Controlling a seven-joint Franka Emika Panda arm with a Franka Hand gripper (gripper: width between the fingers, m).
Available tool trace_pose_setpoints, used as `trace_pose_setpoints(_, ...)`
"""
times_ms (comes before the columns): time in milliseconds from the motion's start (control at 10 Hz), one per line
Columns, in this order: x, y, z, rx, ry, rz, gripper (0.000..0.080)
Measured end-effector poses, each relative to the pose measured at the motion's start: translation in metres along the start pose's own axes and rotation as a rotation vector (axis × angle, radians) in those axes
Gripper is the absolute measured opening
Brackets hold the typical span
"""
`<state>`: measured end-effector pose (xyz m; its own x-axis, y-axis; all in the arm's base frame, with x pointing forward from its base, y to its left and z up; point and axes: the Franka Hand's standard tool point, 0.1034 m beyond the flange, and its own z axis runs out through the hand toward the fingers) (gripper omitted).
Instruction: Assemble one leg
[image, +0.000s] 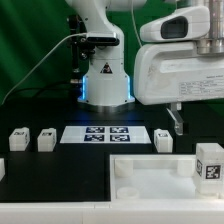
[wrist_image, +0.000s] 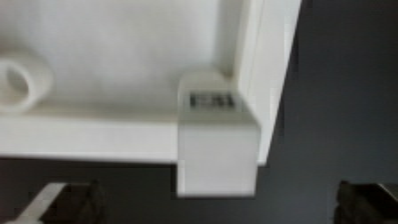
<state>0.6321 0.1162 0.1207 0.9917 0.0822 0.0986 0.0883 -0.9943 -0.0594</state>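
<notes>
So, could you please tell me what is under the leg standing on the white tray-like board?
The leg stands on a corner of the tray-like board. Its own body covers the spot beneath, so exactly what it rests on or in there cannot be seen.

Leg (wrist_image: 221, 150) at board (wrist_image: 107, 120) corner (tag (wrist_image: 214, 100) blurred)

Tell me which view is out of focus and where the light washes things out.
Wrist view: soft all over, the tag on the leg smeared, the white board nearly blown out. Exterior view: sharper, with a blue glow at the robot base.
</notes>
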Motion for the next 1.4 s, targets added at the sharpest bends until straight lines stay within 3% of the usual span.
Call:
trace_pose_setpoints(200,-0.001,-0.001,0.007,-0.001,-0.004,0.010,0.0649)
trace_pose_setpoints(700,-0.011,0.000,0.040,-0.009,-0.030,0.025,0.0649)
trace_pose_setpoints(1000,-0.011,0.000,0.041,-0.010,-0.031,0.066,0.0627)
trace_pose_setpoints(1100,-0.011,0.000,0.041,-0.010,-0.031,0.065,0.0457)
trace_pose_setpoints(1200,-0.011,0.000,0.041,-0.009,-0.031,0.110,0.0457)
trace_pose_setpoints(1300,-0.011,0.000,0.041,-0.010,-0.031,0.215,0.0290)
trace_pose_setpoints(1400,-0.011,-0.001,0.041,-0.012,-0.030,0.302,0.0291)
